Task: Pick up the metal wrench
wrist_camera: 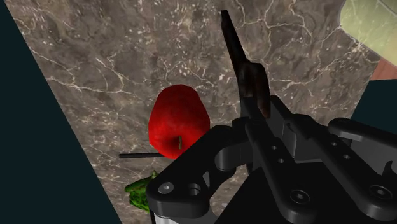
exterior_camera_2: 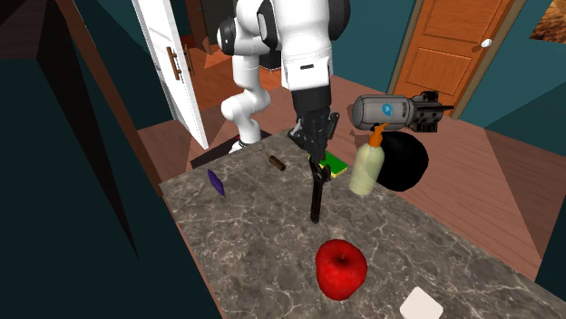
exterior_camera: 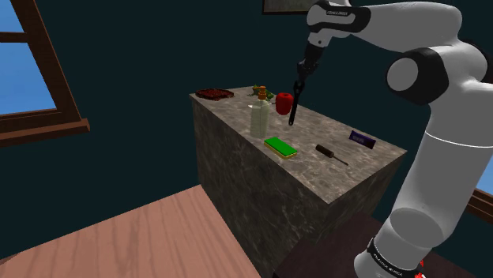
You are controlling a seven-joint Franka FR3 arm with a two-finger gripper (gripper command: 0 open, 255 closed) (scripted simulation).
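The wrench (exterior_camera: 294, 107) is a dark, slim bar clamped at its upper end between the fingers of my pincer (exterior_camera: 299, 84). It hangs almost straight down below the pincer, over the marbled counter (exterior_camera: 237, 150). In the wrist view the wrench (wrist_camera: 238, 57) runs out from my closed pincer (wrist_camera: 261, 118) and away from me, its handle brownish where it leaves the fingers. I cannot tell whether its lower tip touches the stone. The red apple (exterior_camera: 284, 101) stands on the counter just beside the hanging bar, on the shoulder view's left of it, with a small gap between them. In the second exterior view the wrench (exterior_camera_2: 317, 195) hangs from my pincer (exterior_camera_2: 315, 156) beyond the apple (exterior_camera_2: 341, 268), on the arm's side. A pale bottle (exterior_camera: 260, 117) with an orange top stands close to the apple, on its other side from the wrench in the shoulder view. A flat green block (exterior_camera: 280, 147) lies farther from the apple, toward the counter's near edge. Past the block, well apart from the apple, lie a dark screwdriver (exterior_camera: 331, 154) and a small purple thing (exterior_camera: 362, 138).
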